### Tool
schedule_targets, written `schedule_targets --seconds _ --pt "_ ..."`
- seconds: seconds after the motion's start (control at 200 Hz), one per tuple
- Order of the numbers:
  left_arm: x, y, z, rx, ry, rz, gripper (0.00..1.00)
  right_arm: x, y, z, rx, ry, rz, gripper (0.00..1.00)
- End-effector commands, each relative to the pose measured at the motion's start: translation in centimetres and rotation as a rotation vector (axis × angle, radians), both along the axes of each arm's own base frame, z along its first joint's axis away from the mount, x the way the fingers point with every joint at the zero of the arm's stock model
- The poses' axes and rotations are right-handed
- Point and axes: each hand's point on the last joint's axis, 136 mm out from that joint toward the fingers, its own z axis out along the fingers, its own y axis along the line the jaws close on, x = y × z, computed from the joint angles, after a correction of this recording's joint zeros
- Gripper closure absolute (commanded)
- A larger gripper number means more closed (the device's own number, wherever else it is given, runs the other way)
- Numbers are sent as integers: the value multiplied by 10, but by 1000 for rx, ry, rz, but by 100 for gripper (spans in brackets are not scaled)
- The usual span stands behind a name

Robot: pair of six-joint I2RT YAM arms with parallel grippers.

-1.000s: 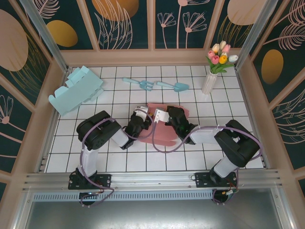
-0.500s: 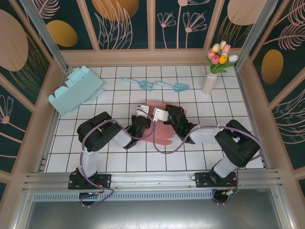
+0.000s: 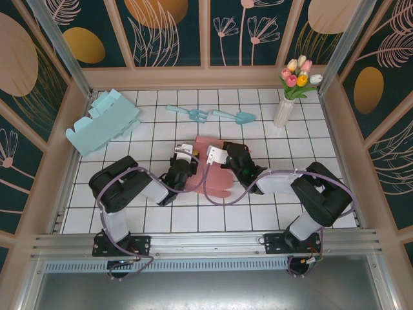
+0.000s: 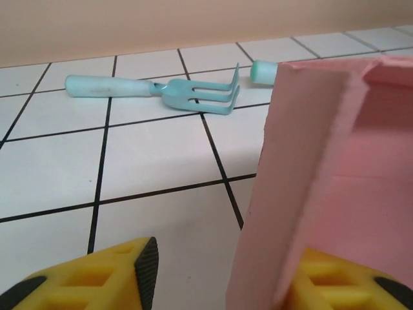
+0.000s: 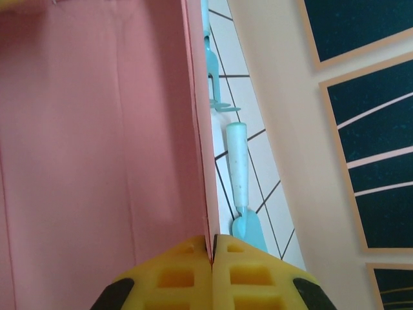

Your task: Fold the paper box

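The pink paper box lies partly folded on the tiled table between my two arms. My left gripper is at its left side. In the left wrist view the left gripper is open, and an upright pink wall of the box stands between the jaws against the right finger, with a gap to the left pad. My right gripper is at the box's far part. The right wrist view has that gripper shut on the thin edge of a raised pink wall.
A teal toy rake and a teal toy shovel lie beyond the box. A light blue folded paper box sits at the back left. A white vase of tulips stands back right. Panel walls enclose the table.
My left arm has drawn a little to the left at the box's left side. The right gripper has stayed clamped on the box, which has barely shifted.
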Motion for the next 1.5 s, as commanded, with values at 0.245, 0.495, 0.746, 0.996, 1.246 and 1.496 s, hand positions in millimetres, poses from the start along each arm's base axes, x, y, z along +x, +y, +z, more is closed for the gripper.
schedule_targets --seconds 0.245,0.495,0.746,0.996,1.246,1.496 --pt "6 -18 39 -119 -77 -81 48 6 -21 -20 -49 63 -99 100" --pt "9 -40 30 -127 -57 -149 50 5 -19 -18 -47 58 -90 100" --pt "17 -45 20 -91 -36 -123 51 3 -14 -15 -42 41 -72 100" --pt "34 -40 8 -68 -36 -17 60 0 -14 -16 -46 44 -64 100" --pt "37 24 10 -68 -64 338 87 2 -18 -18 -61 44 -79 100" --pt "23 2 18 -84 -94 132 100 -1 -9 -6 23 59 -59 95"
